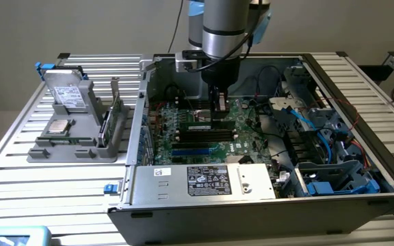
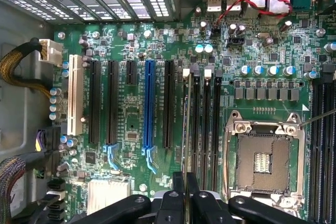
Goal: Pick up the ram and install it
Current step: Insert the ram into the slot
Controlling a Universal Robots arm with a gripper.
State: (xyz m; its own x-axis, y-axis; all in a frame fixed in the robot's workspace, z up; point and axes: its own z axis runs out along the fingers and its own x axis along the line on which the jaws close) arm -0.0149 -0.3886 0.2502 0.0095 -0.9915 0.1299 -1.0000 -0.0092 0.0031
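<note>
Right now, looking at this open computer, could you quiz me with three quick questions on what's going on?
1. True or false: the gripper is inside the case.
2. What is the gripper shut on? A) a drive B) the ram C) a cable
3. Fill in: the ram stands at the motherboard's black ____.

Key: 1 true; 2 B; 3 slots.

- A robotics lab: a silver slatted aluminium table (image 1: 53,184) carried an open grey metal computer case (image 1: 252,218).
- A silver-and-blue robot arm (image 1: 225,20) reached into it.
- A grey plastic parts holder (image 1: 74,152) stood alongside.
</note>
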